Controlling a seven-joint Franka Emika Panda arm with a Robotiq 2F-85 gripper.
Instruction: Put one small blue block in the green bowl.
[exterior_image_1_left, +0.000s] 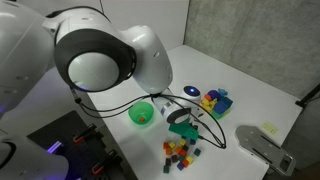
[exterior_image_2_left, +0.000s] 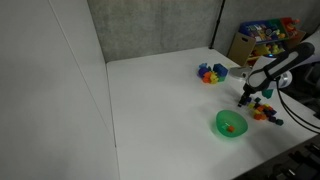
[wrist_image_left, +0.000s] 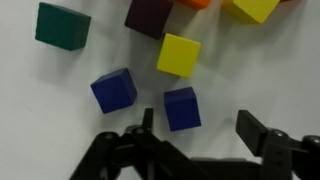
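Observation:
In the wrist view two small blue blocks lie on the white table: one (wrist_image_left: 182, 108) between my fingers, closer to the left finger, and another (wrist_image_left: 114, 90) to its left. My gripper (wrist_image_left: 198, 125) is open and holds nothing. It hovers low over a cluster of coloured blocks (exterior_image_1_left: 180, 152), which also shows in an exterior view (exterior_image_2_left: 262, 110). The green bowl (exterior_image_1_left: 143, 114) sits apart from the cluster and shows in both exterior views (exterior_image_2_left: 231, 125); something small and orange lies in it.
Near the blue blocks lie a yellow block (wrist_image_left: 178, 55), a dark green block (wrist_image_left: 62, 25) and a purple block (wrist_image_left: 150, 14). A second pile of coloured toys (exterior_image_2_left: 211, 73) sits farther back on the table. A grey object (exterior_image_1_left: 262, 146) lies by the table edge.

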